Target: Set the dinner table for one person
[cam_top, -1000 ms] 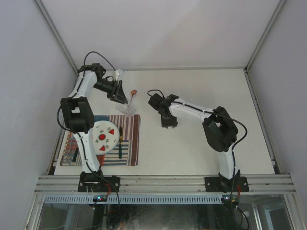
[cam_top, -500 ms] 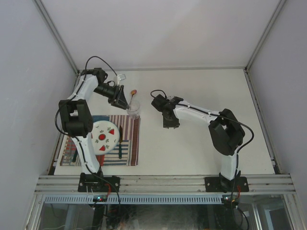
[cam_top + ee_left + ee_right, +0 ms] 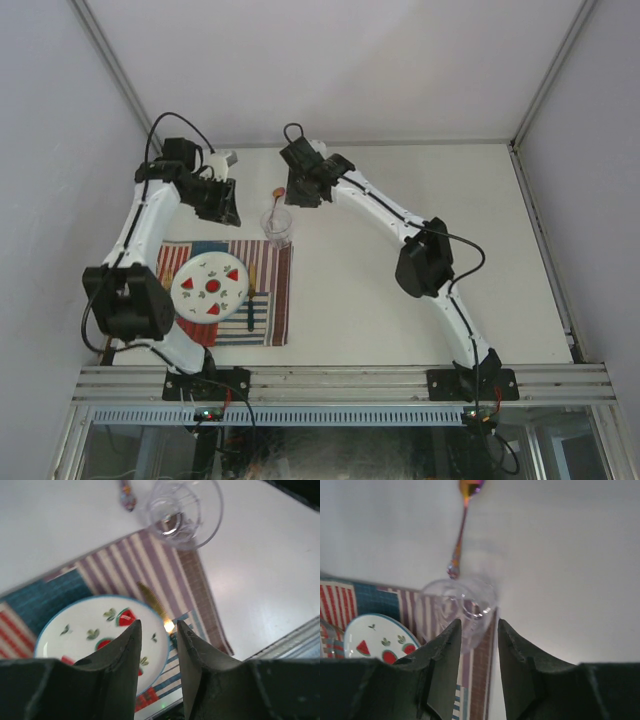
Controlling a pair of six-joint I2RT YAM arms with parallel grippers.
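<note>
Setting status, near to far: the surface (image 3: 400, 290) is the big off-white top that fills the cell floor, with both arms bolted at its near edge and everything else sitting on it. Near left is the striped placemat (image 3: 270, 290), laid flat, with the watermelon plate (image 3: 210, 287) roughly centred on it. One slim utensil (image 3: 250, 305) lies on the cloth just right of the plate; can't tell whether it's a fork or a knife. The left side of the mat is hidden by the arm, so no call there. The clear glass (image 3: 277, 226) stands upright at the mat's far right corner and looks empty. Just beyond it the spoon (image 3: 278, 193) lies on bare surface, off the mat, handle pointing back toward the glass. The left hand (image 3: 158, 627) hovers above the far part of the mat with fingers partly apart and nothing between them. The right hand (image 3: 478, 625) is reached across over the glass and spoon area, fingers also partly apart and empty; the glass shows beyond the gap, not in it. My read: mat, plate, one utensil and glass are done. The spoon is the obvious leftover and needs to go beside the plate; the right hand looks best placed for that.
</note>
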